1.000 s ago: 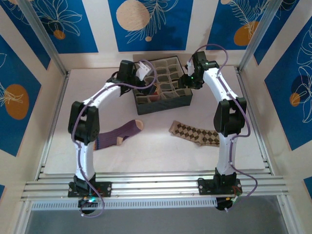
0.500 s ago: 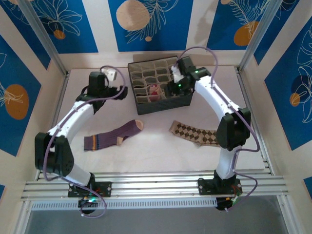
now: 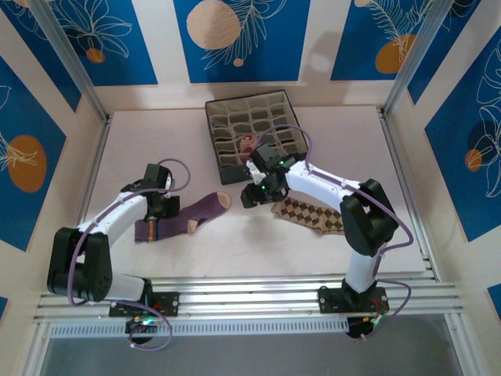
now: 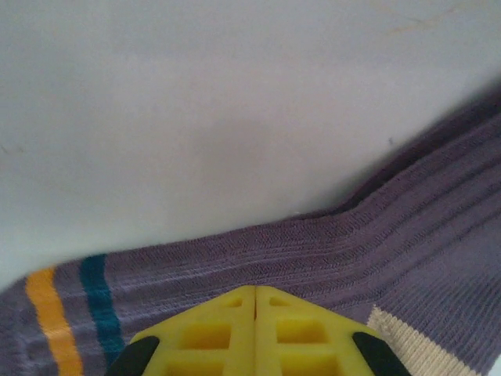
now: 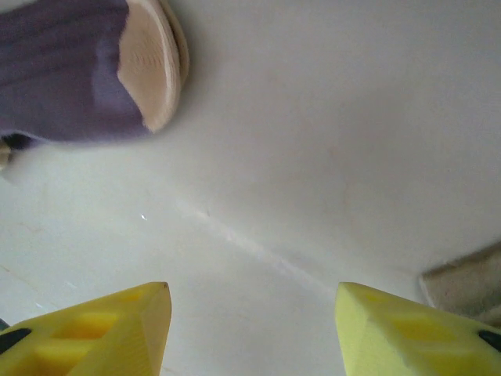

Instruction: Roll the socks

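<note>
Two hands: the left hand [image 4: 254,291] is closed, fingertips together, low on the purple sock [image 4: 352,251]; the right hand [image 5: 250,313] is open above the bare desk [image 5: 313,117].
Purple sock: it lies flat on the desk, with the left hand near its striped cuff and the right hand just past its beige toe.
Other socks: the diamond sock [image 3: 313,215] lies flat beside the right hand, and a third sock [image 3: 249,145] sits in the grey box [image 3: 211,125].
Risk, left: we cannot tell whether any cloth is pinched; if none is, we judge the fingers would slip off.
Risk, right: with the toe end free, a roll may drag the sock or come out loose.
Risk, reach: the diamond sock could snag on the right hand.
</note>
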You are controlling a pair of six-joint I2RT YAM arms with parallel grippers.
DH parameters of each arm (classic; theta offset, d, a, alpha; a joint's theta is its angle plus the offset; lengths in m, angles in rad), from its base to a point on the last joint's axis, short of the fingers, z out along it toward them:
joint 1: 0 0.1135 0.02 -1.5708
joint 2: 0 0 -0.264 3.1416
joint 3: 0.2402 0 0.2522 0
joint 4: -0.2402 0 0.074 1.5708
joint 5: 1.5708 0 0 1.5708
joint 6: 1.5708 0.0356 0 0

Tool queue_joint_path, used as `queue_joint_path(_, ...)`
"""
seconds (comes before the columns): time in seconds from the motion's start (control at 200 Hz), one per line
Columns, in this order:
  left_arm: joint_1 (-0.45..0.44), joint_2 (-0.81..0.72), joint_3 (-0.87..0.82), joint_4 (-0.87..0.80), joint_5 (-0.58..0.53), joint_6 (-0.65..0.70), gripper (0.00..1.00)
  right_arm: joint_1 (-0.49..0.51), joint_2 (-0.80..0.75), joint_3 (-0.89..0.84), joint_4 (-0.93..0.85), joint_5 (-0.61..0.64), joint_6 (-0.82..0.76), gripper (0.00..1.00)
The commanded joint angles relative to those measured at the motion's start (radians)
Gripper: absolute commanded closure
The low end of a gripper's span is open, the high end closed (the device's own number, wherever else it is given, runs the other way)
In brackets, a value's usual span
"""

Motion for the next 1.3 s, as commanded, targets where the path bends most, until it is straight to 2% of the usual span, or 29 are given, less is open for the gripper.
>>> queue_joint_path(0.0, -0.031, 0.035, -0.011, 0.002, 0.027, -0.113, 0.99, 0.013, -0.078, -0.061, 0.052, -0.011, 0.038, 0.43)
queue_joint_path(0.23, -0.192, 0.164, -0.05, 0.102, -0.002, -0.327, 1.0, 0.011, -0.178, -0.181, 0.069, 0.01, 0.049, 0.43)
queue_joint_path(0.3, -0.249, 0.211, -0.016, 0.08, -0.005, -0.393, 1.0, 0.01, -0.199, -0.211, 0.069, 0.012, 0.051, 0.43)
queue_joint_path(0.47, -0.465, 0.285, 0.093, 0.059, -0.036, -0.557, 1.0, -0.002, -0.236, -0.265, 0.066, 0.017, 0.071, 0.43)
queue_joint_path(0.575, -0.552, 0.294, 0.164, 0.071, -0.048, -0.593, 1.0, -0.007, -0.237, -0.265, 0.05, 0.02, 0.083, 0.44)
queue_joint_path(0.7, -0.559, 0.24, 0.214, 0.041, -0.065, -0.548, 0.99, 0.002, -0.21, -0.243, 0.03, 0.012, 0.097, 0.47)
queue_joint_path(0.83, -0.498, 0.178, 0.229, -0.053, -0.099, -0.452, 0.95, 0.057, -0.169, -0.192, 0.005, 0.056, 0.119, 0.5)
queue_joint_path(0.905, -0.434, 0.131, 0.186, -0.086, -0.101, -0.421, 0.95, 0.132, -0.134, -0.133, -0.013, 0.116, 0.136, 0.52)
queue_joint_path(1.0, -0.292, 0.046, 0.078, -0.069, -0.038, -0.399, 0.91, 0.262, -0.067, -0.037, -0.027, 0.234, 0.149, 0.54)
queue_joint_path(1.155, -0.031, -0.085, -0.054, -0.047, 0.111, -0.361, 0.72, 0.471, 0.128, 0.183, -0.052, 0.374, 0.124, 0.55)
queue_joint_path(1.216, 0.054, -0.122, -0.082, -0.041, 0.156, -0.354, 0.65, 0.523, 0.218, 0.271, -0.068, 0.393, 0.116, 0.53)
queue_joint_path(1.296, 0.143, -0.154, -0.103, -0.033, 0.211, -0.344, 0.64, 0.549, 0.323, 0.391, -0.114, 0.386, 0.133, 0.52)
